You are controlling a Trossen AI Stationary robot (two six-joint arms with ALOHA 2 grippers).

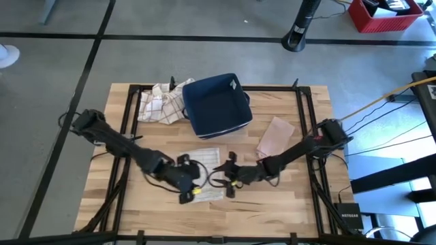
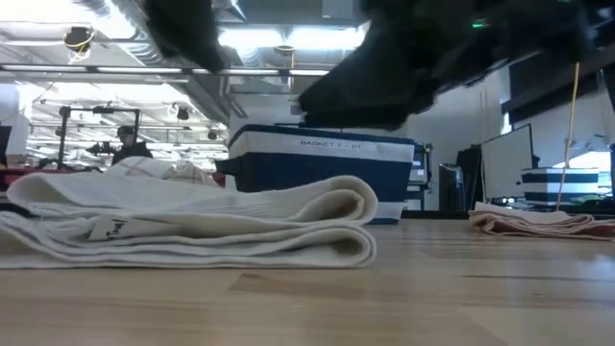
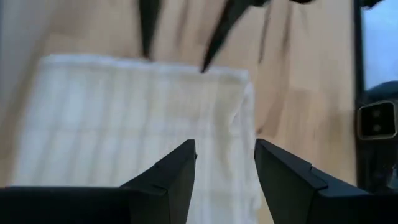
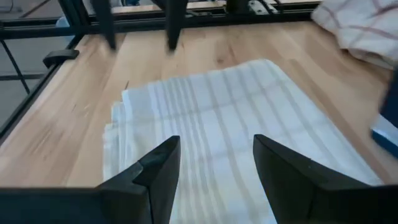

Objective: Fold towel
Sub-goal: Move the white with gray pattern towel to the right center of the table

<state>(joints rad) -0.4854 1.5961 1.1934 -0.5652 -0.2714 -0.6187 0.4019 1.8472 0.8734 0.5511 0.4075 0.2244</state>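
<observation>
- Left gripper (image 1: 193, 178) hovers over the folded towel (image 1: 204, 170) at its near-left part, jaws apart, holding nothing.
- Right gripper (image 1: 227, 174) hovers at the towel's right edge, jaws also apart and empty.
- The towel lies flat on the desk (image 1: 272, 197), in front of the blue basket (image 1: 216, 103).
- A crumpled checked cloth (image 1: 161, 102) sits left of the basket, a pink cloth (image 1: 276, 136) to its right.

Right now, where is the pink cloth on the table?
In the high view, the pink cloth lies on the table's right side, just right of the blue basket and beside the right arm.
</observation>
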